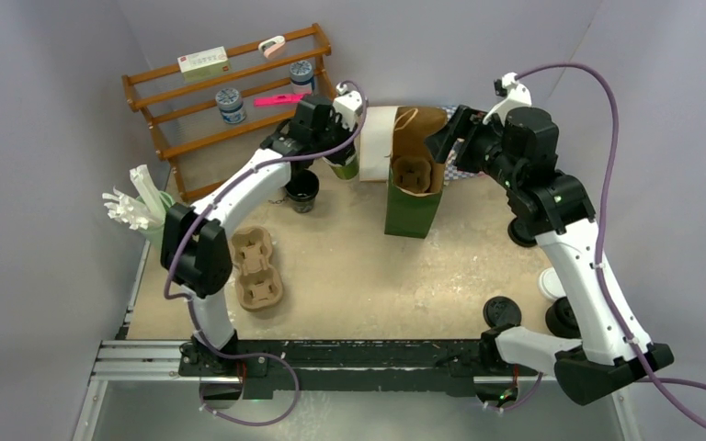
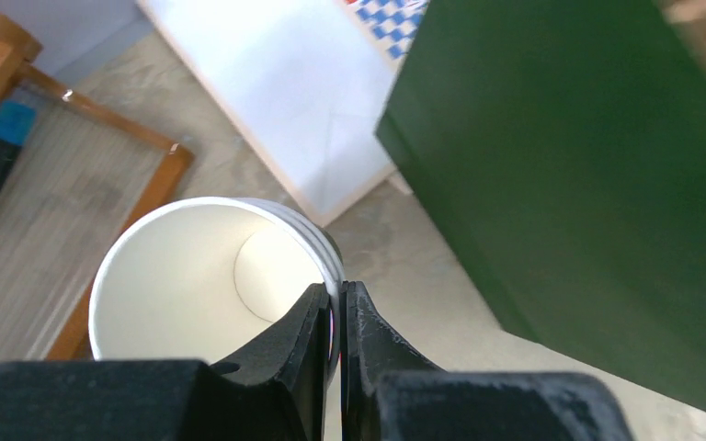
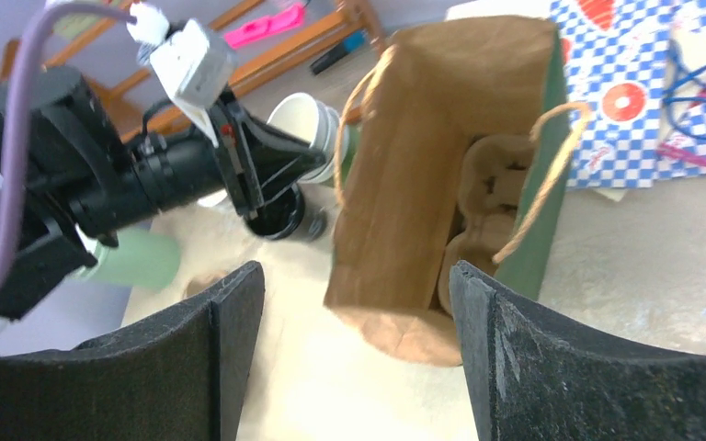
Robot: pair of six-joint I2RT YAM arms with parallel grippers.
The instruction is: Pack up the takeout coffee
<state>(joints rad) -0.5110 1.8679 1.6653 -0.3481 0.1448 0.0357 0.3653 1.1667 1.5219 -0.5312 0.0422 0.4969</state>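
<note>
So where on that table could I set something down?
The widest bare patch of table lies between the cardboard cup carrier, the green bag and the black lid. The back is crowded: black cup, flat white board, and the left gripper pinching a lidless cup.

The left arm arches from the desk's near edge toward its far edge. The left hand is pinched tight on a cup rim, one finger inside and one outside. The right arm rises along the right edge, wrist turned leftward. The right hand is spread wide and holds nothing.
</note>
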